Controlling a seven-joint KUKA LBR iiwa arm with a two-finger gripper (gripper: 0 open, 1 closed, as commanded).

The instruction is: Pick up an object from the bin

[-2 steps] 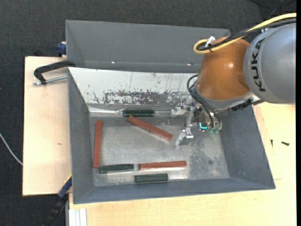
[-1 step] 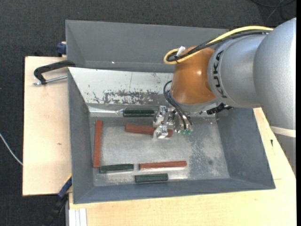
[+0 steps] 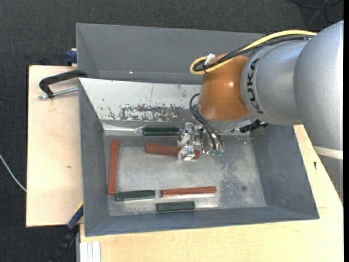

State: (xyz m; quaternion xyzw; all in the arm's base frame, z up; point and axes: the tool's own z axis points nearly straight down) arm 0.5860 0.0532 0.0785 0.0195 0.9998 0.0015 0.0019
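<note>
Finding 1: The arm is entering the grey metal bin from the 3 o'clock side. Its orange wrist cover is hanging over the 1 o'clock part of the bin floor.

Finding 2: The tool is pointing down at the floor, just toward 12 o'clock from the floor's centre. Whether it is spread or pressed together cannot be told from this view.

Finding 3: A red-brown stick is lying nearly flat on the floor, running out from the tool toward 9 o'clock. Its 3 o'clock end is showing just beyond the tool's tip. Whether the tool is gripping it or only standing against it cannot be told.

Finding 4: A dark green stick is lying just beyond the red-brown one toward 12 o'clock, along the foot of the far wall and roughly parallel to it.

Finding 5: The other items are lying well apart from the tool. A red stick is running lengthwise along the 9 o'clock wall. Three are sitting near the 6 o'clock wall: a second green stick toward 7 o'clock, a second red stick at about 6 o'clock, and a third green stick just below them, closest to that wall.
</note>
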